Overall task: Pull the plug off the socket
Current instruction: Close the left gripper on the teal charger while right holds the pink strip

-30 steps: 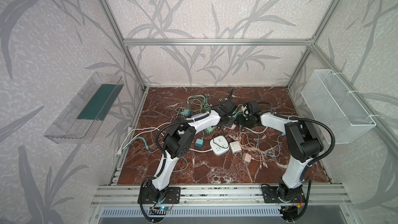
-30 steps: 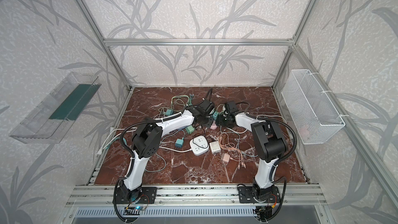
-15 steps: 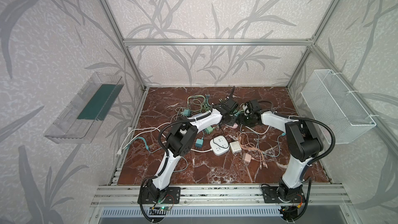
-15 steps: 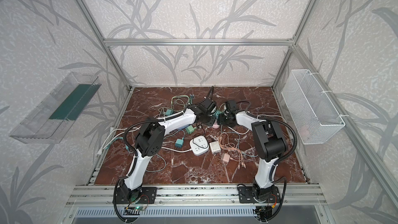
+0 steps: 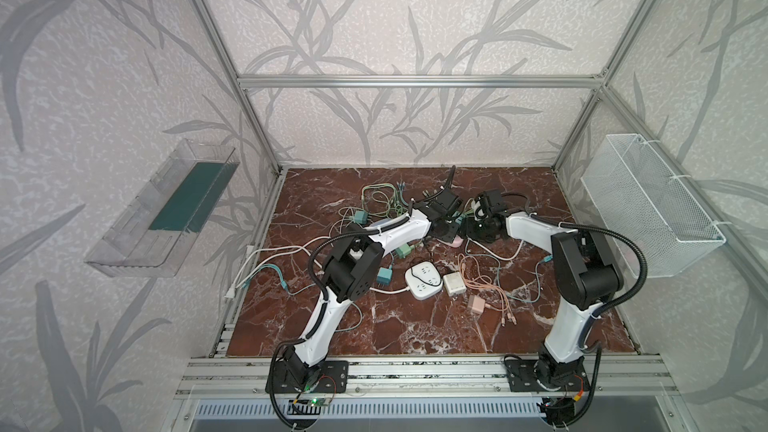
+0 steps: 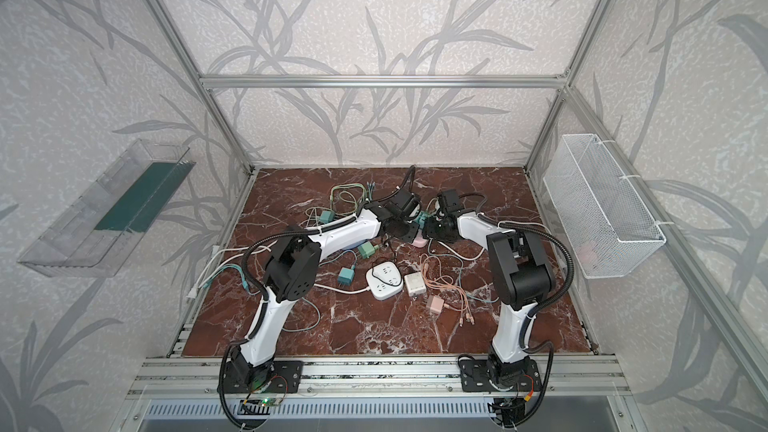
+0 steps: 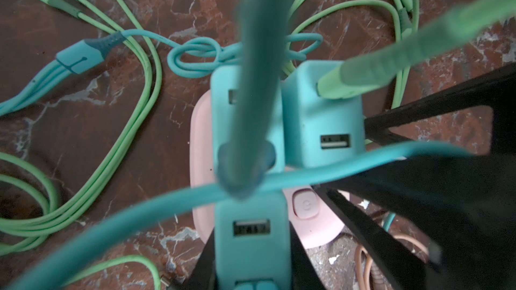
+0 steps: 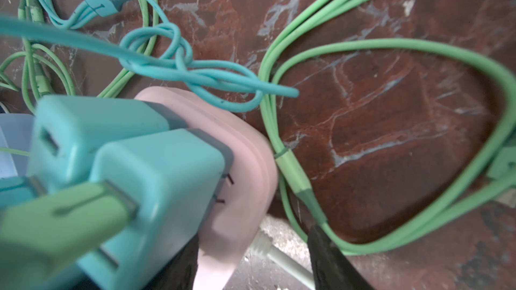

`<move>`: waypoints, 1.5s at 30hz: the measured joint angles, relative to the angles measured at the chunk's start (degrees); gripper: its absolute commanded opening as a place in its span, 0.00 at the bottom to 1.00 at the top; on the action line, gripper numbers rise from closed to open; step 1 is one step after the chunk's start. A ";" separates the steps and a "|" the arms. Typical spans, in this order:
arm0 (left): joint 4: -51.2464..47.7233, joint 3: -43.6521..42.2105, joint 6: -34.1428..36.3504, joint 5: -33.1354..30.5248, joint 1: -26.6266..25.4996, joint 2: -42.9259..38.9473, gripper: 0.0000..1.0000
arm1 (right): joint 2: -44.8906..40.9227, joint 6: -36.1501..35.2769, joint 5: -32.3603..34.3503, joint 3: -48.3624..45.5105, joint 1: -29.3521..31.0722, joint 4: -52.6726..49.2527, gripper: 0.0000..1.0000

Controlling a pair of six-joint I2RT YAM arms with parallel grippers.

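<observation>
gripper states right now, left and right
Left gripper: closed on the teal charger.
Right gripper: straddles the pink socket; grip cannot be told.

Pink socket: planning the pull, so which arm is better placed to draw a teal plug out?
Left. The left gripper is shut on a teal plug in the pink socket, so it likely need only pull; the right gripper straddles the socket, better for bracing.

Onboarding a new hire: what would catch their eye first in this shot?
A pink socket carrying three teal chargers sits back-centre on the marble table. The left gripper is shut on one teal charger; the jaws of the right gripper flank the socket. Green cables sprawl around.
</observation>
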 measured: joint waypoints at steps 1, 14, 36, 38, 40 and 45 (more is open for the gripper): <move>-0.11 0.44 0.07 0.02 0.00 0.24 0.16 | 0.26 -0.24 -0.04 0.52 0.00 -0.37 0.61; 0.33 1.70 0.55 -0.04 0.00 1.16 0.15 | 1.70 -1.81 -0.22 2.93 -0.28 -2.67 0.56; 2.16 1.38 2.03 -0.20 0.04 1.29 0.13 | 2.49 -3.82 1.81 4.63 -0.50 -4.24 0.53; 2.58 1.03 2.51 -0.17 0.04 1.18 0.13 | 2.49 -3.89 2.08 4.79 -0.44 -4.46 0.53; 3.13 0.61 2.93 -0.17 0.04 1.01 0.13 | 2.49 -3.98 2.29 4.83 -0.37 -4.55 0.53; 4.52 -0.76 3.10 -0.37 0.02 0.44 0.13 | 2.49 -4.00 2.34 4.83 -0.35 -4.57 0.53</move>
